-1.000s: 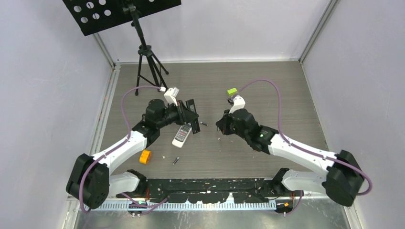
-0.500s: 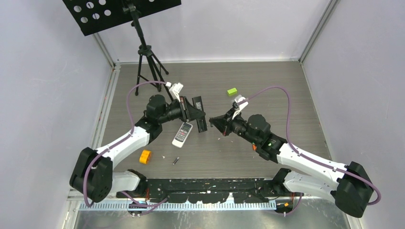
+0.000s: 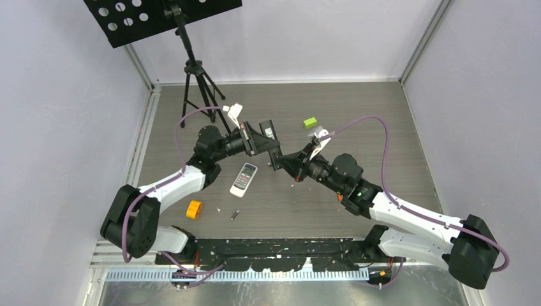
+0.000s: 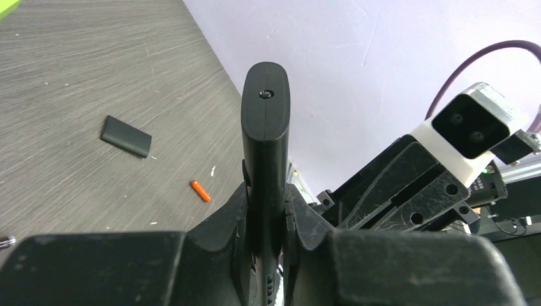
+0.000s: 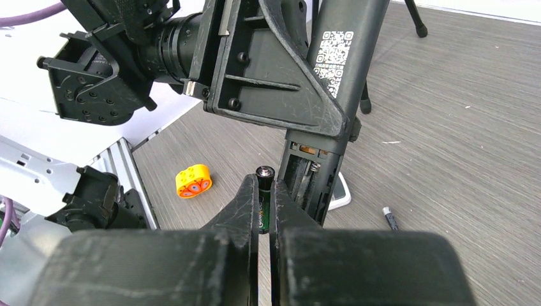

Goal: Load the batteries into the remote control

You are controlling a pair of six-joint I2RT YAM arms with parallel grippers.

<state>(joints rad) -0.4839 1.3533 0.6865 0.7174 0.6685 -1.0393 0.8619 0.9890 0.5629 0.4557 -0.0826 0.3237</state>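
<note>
Above the table (image 3: 383,115) | left pincer (image 4: 265,210) clamps remote (image 4: 265,115), nose pointing outward | right pincer (image 5: 263,210) clamps battery (image 5: 264,185), seemingly parallel alongside

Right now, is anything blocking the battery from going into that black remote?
Nothing visible does. The battery, pinched in the right hand, sits just beside the remote's open battery slot, whose cover is off. The left hand grips the remote further along, clear of the slot.

The floor (image 3: 357,108) is grey wood with long thin lines. 3 pale purple walls (image 3: 306,38) stand at the left, far and right sides. In the far left corner, a black stand (image 3: 193,70) on 3 legs holds a black board (image 3: 153,22) with round holes.
</note>
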